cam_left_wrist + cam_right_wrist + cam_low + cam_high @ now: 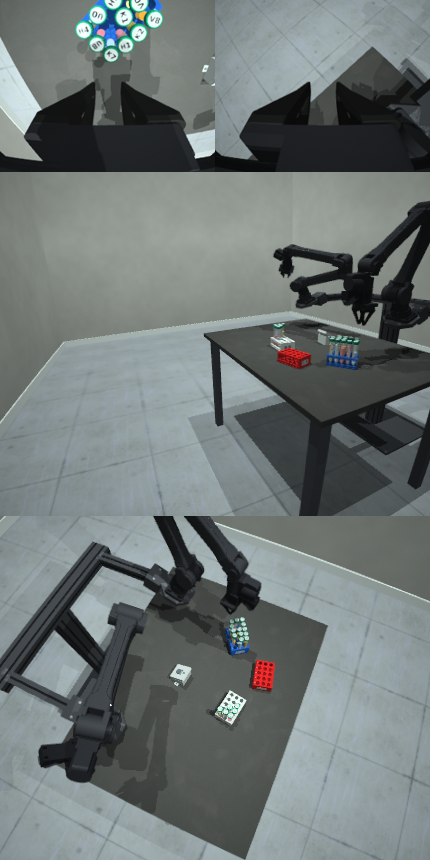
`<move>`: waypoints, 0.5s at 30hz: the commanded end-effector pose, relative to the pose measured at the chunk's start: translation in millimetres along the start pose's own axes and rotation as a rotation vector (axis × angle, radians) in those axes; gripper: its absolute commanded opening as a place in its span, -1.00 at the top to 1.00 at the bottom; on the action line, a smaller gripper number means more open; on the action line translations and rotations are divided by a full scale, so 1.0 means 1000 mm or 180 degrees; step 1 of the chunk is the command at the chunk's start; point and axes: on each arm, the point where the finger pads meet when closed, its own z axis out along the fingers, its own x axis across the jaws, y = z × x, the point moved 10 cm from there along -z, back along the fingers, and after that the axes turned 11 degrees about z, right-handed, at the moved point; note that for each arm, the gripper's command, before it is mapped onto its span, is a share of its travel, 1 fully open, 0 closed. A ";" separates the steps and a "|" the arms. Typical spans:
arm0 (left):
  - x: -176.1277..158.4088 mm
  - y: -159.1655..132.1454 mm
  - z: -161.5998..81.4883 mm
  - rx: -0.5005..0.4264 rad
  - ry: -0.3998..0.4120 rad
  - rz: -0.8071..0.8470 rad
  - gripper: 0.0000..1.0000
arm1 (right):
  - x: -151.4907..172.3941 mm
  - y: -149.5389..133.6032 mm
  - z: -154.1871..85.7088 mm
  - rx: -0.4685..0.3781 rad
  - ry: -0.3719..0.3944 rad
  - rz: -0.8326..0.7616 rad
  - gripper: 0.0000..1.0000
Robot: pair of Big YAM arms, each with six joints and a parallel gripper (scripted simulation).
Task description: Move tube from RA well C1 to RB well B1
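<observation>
The blue rack RA point(238, 636) holds several green-capped tubes and stands at the far side of the dark table; it also shows in the exterior view point(342, 353) and at the top of the left wrist view point(124, 17). The white rack RB point(231, 703) point(281, 339) holds a few tubes. My left gripper point(231, 605) point(363, 317) hovers above the table just beside RA, with its fingers a little apart and empty. My right gripper point(46, 756) point(286, 269) hangs off the table's edge over the floor, its fingers a little apart and empty.
An empty red rack point(263, 675) point(294, 358) stands between RA and RB. A small white button box point(180, 674) point(322, 336) sits toward the arms' bases. A black frame point(50, 621) carries both arms beside the table.
</observation>
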 end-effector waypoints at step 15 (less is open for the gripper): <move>-0.006 0.005 0.025 0.0026 -0.0008 0.0007 0.40 | 0.007 0.005 -0.011 -0.0031 0.0099 0.0028 0.40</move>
